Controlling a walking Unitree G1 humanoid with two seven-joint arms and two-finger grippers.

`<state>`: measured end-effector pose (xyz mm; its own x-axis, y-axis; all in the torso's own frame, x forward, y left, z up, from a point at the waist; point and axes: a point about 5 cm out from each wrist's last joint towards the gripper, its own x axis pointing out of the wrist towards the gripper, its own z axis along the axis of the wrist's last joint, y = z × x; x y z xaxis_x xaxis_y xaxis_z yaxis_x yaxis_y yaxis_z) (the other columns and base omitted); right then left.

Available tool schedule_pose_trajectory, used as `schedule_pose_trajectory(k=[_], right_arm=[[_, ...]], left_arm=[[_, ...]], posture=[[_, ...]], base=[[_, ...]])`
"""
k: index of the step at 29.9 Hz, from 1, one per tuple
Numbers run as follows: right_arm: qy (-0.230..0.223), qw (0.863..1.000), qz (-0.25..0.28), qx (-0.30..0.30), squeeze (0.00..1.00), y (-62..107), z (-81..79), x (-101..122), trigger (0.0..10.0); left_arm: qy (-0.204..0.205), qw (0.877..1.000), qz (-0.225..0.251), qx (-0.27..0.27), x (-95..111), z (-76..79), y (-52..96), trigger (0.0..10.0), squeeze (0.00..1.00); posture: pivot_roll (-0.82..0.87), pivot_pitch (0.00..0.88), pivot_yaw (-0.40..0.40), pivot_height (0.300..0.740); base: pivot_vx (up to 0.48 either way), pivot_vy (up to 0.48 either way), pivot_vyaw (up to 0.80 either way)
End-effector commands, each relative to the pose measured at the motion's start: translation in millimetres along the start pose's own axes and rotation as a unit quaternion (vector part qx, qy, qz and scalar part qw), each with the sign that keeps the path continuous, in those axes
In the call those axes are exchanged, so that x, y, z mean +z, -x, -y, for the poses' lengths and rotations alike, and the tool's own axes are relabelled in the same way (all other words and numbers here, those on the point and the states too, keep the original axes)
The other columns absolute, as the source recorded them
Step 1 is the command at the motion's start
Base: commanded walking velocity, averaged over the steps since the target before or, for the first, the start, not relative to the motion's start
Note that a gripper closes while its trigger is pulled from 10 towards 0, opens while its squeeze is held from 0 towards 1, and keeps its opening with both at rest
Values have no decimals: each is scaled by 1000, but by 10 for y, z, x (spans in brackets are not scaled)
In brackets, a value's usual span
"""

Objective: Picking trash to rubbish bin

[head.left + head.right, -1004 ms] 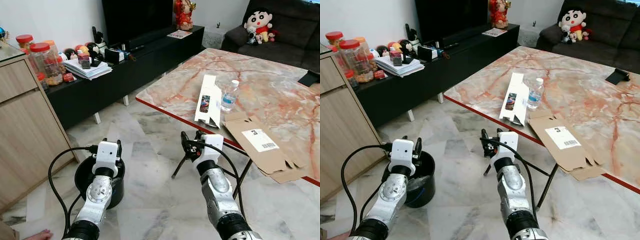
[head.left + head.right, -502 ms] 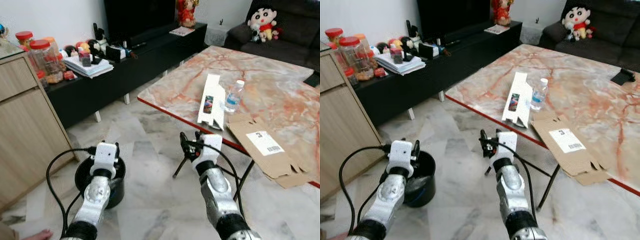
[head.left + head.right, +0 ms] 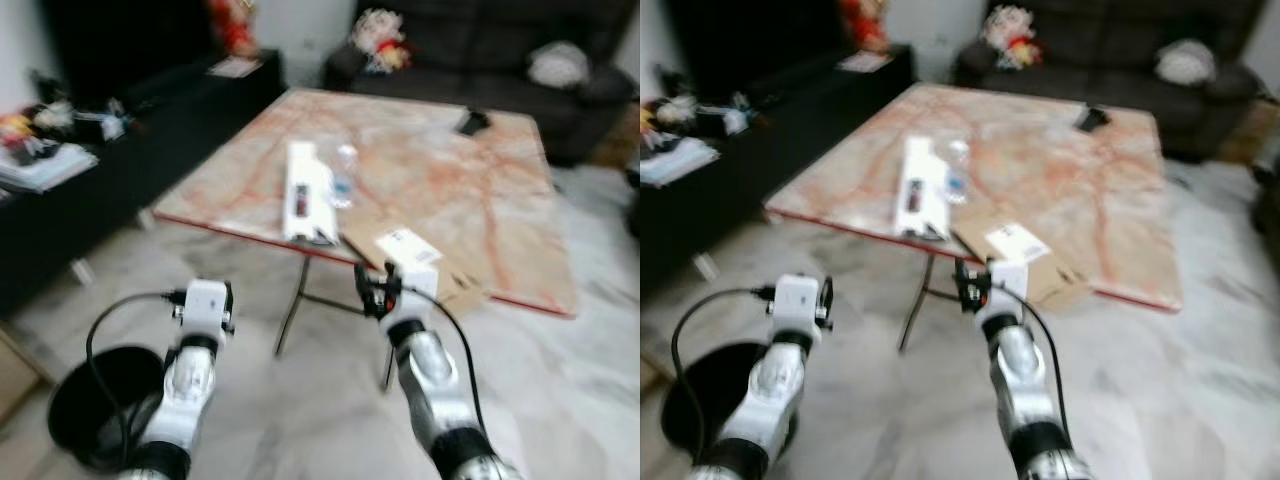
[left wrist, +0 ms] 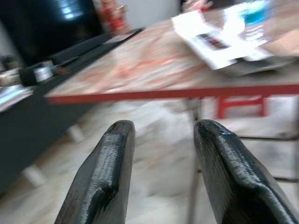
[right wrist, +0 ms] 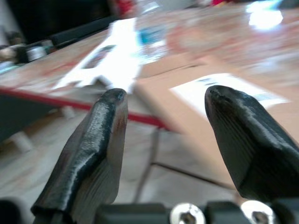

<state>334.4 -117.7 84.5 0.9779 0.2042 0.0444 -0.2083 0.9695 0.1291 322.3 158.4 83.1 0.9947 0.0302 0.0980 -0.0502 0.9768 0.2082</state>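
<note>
A long white box (image 3: 305,190), a small water bottle (image 3: 344,176) and a flattened cardboard box (image 3: 420,262) lie near the front edge of the marble table (image 3: 440,170). The black rubbish bin (image 3: 85,405) stands on the floor at the lower left, beside my left arm. My left gripper (image 4: 161,135) is open and empty, held over the floor short of the table's red edge. My right gripper (image 5: 163,98) is open too, just in front of the cardboard (image 5: 219,93), touching nothing. Both eye views are blurred.
A dark sofa (image 3: 480,40) with soft toys stands behind the table. A low black TV cabinet (image 3: 90,150) with clutter runs along the left. A small dark object (image 3: 470,122) lies far back on the table. The table's thin legs (image 3: 295,300) rise from the marble floor.
The whole picture has swung to the left and blurred, so the camera turned. The table now sits in the middle and the bin at the lower left. Both grippers stay open and empty.
</note>
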Motion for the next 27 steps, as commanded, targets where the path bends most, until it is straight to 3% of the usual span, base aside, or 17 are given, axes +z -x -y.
schedule_pose_trajectory(k=[1,6,27], right_arm=[[-6,1000,4,11,0,-29,-98,20,10000],[-6,1000,2,10,0,-27,-102,12,10000],[0,1000,7,13,0,-56,-146,40,10000]], left_arm=[[-6,1000,0,10,4,-86,-9,10000,0],[-4,1000,-2,14,7,-96,-13,10000,0],[8,1000,3,-4,88,-15,-63,10000,0]], posture=[[142,0,-3,740],[143,0,-5,740],[160,0,-7,740]], base=[[0,0,-788],[0,0,-756],[0,0,0]])
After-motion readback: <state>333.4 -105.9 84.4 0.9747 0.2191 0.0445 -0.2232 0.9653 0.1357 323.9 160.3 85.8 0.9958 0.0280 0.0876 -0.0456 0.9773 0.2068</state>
